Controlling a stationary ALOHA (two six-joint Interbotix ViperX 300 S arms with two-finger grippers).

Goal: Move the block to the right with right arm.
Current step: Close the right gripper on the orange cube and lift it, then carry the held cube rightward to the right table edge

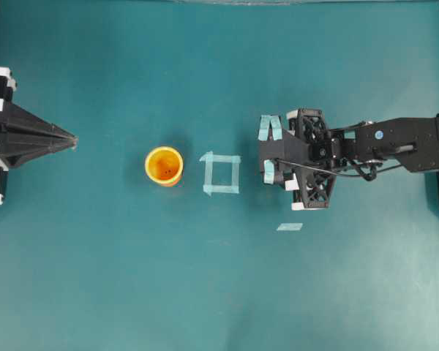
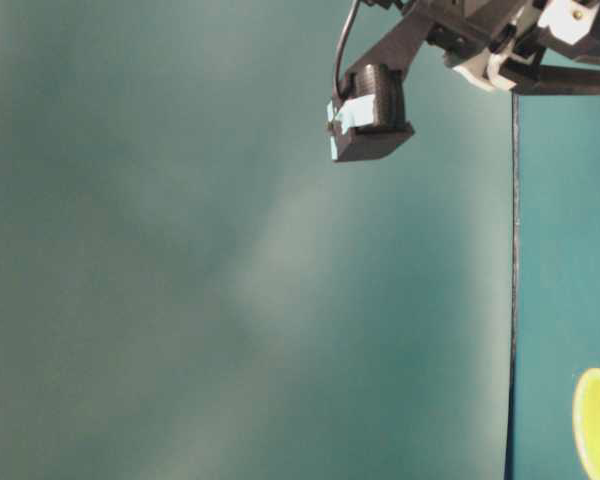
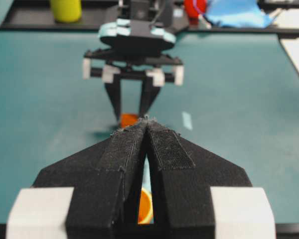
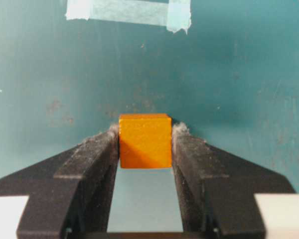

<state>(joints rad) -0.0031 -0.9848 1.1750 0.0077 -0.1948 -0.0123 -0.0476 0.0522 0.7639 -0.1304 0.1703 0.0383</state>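
Note:
The block (image 4: 145, 141), a small orange cube, rests on the teal table between the fingertips of my right gripper (image 4: 145, 135). Both pads press against its sides, so the gripper is shut on it. From overhead the block is hidden under the right gripper (image 1: 267, 150), which sits just right of the tape square (image 1: 222, 174). In the left wrist view the block (image 3: 128, 119) peeks out between the right arm's fingers. My left gripper (image 1: 73, 140) rests at the far left, shut and empty, pointing toward the cup.
An orange-yellow cup (image 1: 164, 165) stands left of the tape square. A short tape strip (image 1: 290, 227) lies to the front right of the gripper. Beyond the table's far edge are a yellow container (image 3: 66, 10) and blue cloth (image 3: 236, 14).

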